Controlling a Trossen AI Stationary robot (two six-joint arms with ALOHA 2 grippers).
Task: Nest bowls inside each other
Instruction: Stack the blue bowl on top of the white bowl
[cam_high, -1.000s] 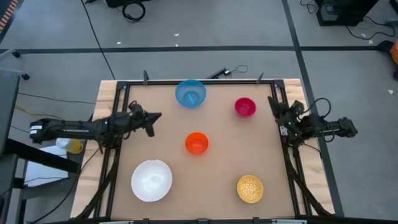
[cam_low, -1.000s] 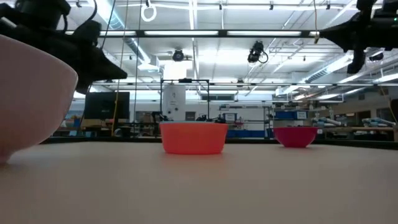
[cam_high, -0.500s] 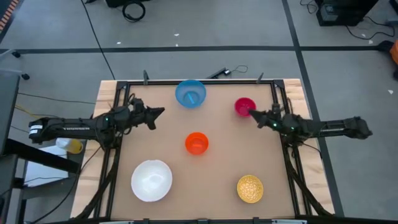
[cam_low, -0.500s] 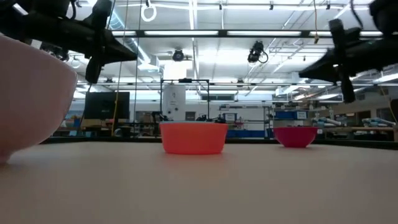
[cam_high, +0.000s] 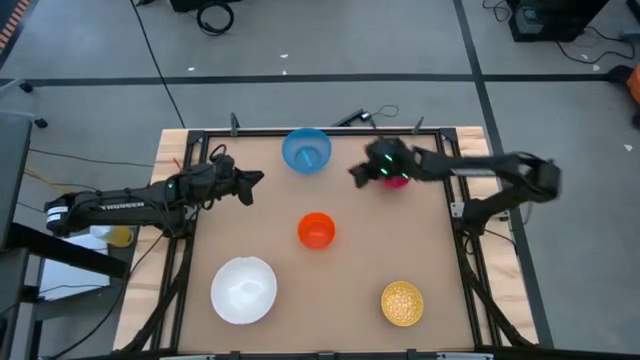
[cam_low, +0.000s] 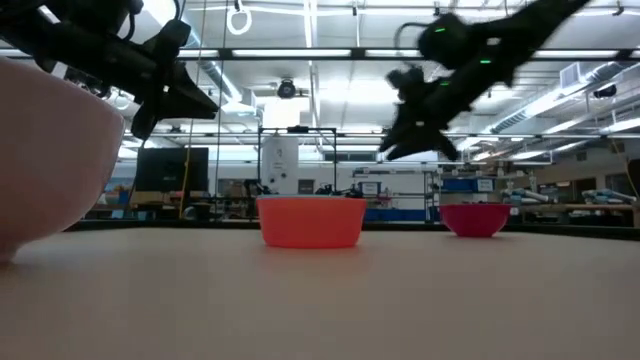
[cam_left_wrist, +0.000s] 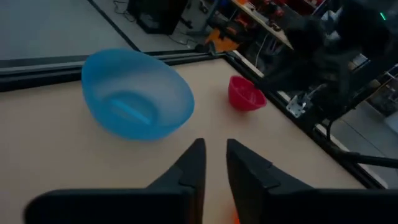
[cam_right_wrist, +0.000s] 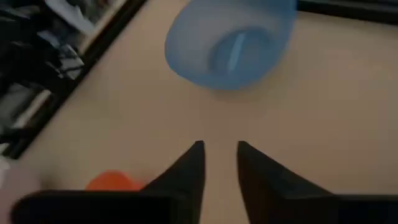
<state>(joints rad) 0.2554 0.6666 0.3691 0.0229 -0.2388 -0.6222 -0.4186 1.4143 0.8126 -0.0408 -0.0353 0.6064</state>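
Right arm (cam_high: 455, 165) covers most of the red-magenta bowl (cam_high: 399, 181) from above. Low down, the white bowl (cam_low: 45, 155) runs off the edge; right gripper (cam_low: 400, 140) is smeared, fingers unreadable there.

Dark slender arms, white lettering on left arm (cam_high: 105, 207), green light near right pincer (cam_high: 356, 175), blurred.
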